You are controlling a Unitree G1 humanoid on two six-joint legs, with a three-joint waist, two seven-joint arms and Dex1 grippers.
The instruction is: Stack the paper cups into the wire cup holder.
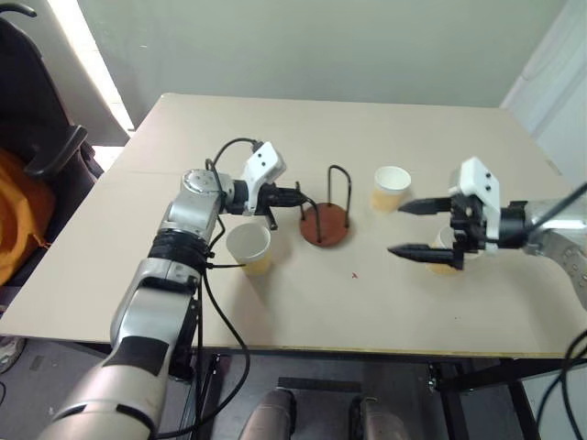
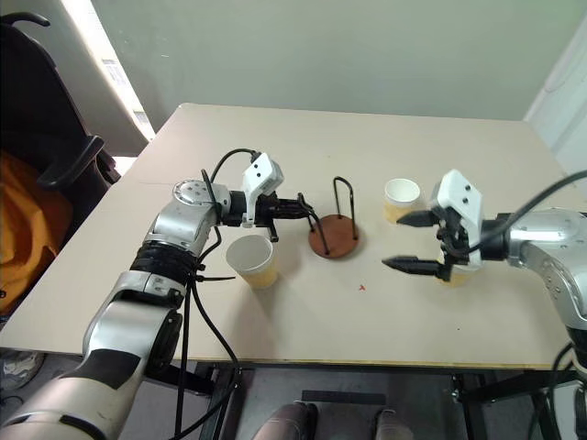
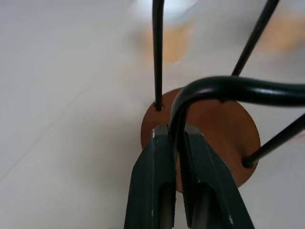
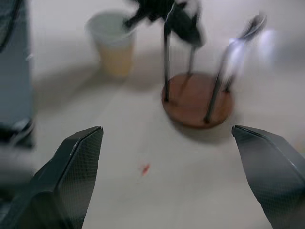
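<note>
Pale beige tabletop [image 1: 275,302] across the middle of the head views, grey-green wall behind, bright strip at upper left, dark chair with orange cloth [image 1: 18,220] at the left edge. Near centre, the wire cup holder [image 1: 326,225], reddish-brown disc with black loops, no cup inside. Three paper cups, all upright and empty: one [image 1: 249,248] just left of and below the holder, one [image 1: 391,188] up and to its right, one [image 2: 456,272] partly hidden behind the right gripper [image 1: 410,228]. Left gripper [image 3: 175,138] clamped shut on a loop of the holder. Right gripper spread wide, holding nothing, right of centre. Small red mark [image 1: 354,274] on the table below the holder.
</note>
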